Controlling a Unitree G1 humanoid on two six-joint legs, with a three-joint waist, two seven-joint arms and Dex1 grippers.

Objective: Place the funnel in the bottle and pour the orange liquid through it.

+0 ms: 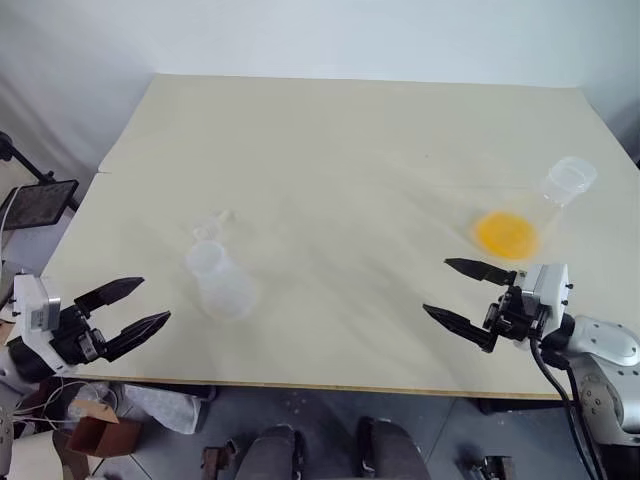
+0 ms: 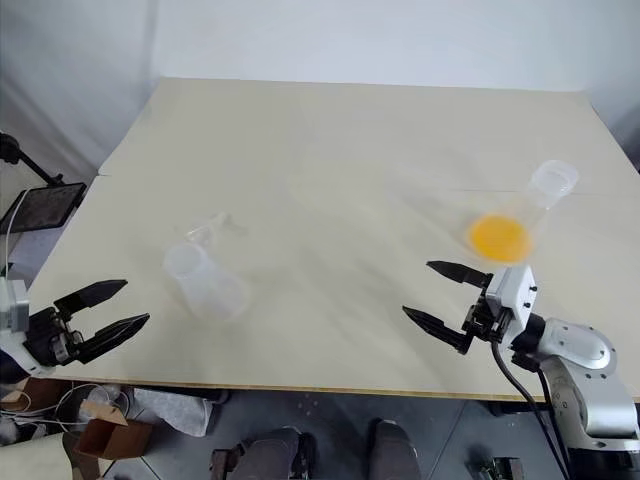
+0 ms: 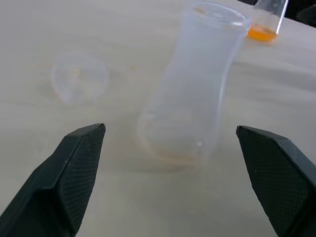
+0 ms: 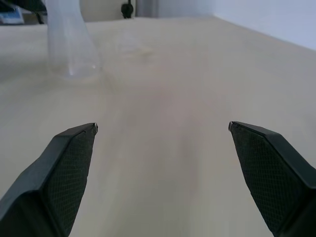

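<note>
1. Standing empty, both the left gripper (image 1: 130, 309) and right gripper (image 1: 463, 294) have fingers apart; no step is started.
2. Next, I judge, the left one must reach the funnel (image 1: 212, 228), lying on the tabletop (image 1: 340, 150) just behind the bottle (image 1: 218, 280).
3. Orange liquid (image 1: 506, 234) waits in the flask (image 1: 530, 215).

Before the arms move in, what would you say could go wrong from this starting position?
1. The funnel is small, nearly colourless, and lies right beside the bottle; the open left end effector could nudge the bottle while reaching for it.
2. The flask holding the orange liquid has an open mouth, so a clumsy grasp by the open right end effector might spill it.
</note>
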